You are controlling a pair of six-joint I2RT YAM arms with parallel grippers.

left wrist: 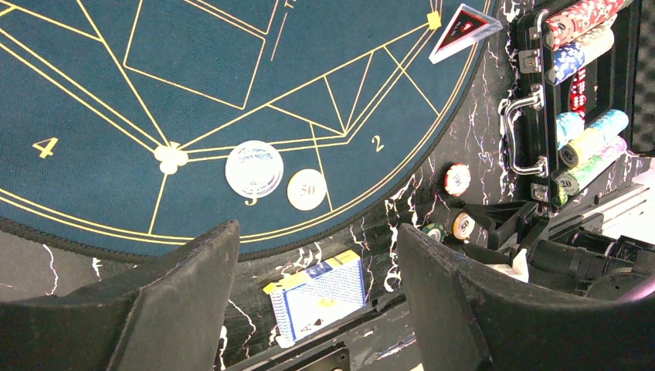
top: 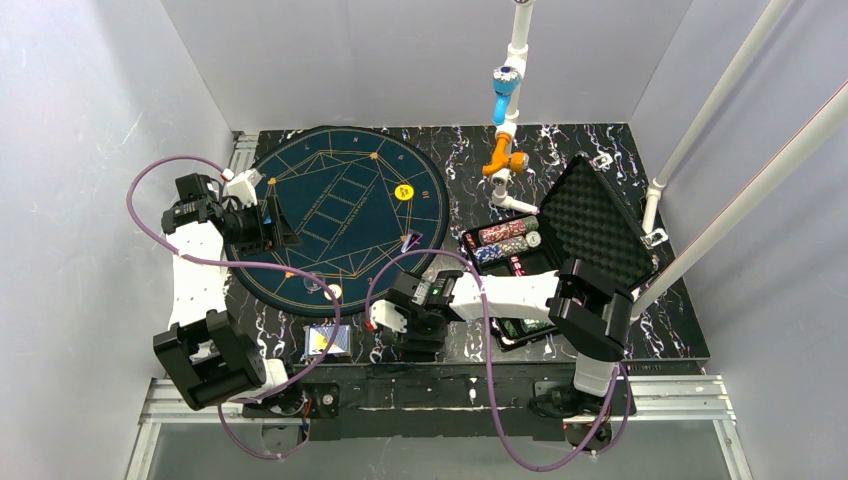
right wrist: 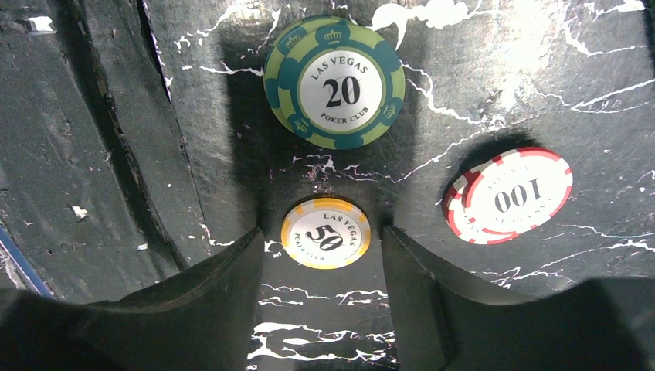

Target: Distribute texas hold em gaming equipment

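The right pincer (right wrist: 323, 233) is held partly open, nothing gripped, with the yellow 50 chip (right wrist: 325, 233) framed between its jaws — a green 20 chip (right wrist: 334, 82) is seen ahead. The left pincer (left wrist: 317, 226) is spread wide, empty.

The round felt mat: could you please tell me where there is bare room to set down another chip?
The mat is bare across its middle and far half, bordered by the yellow disc on the right. Its near rim is crowded: clear disc, 50 chip. The marble strip beside the case holds a few chips.
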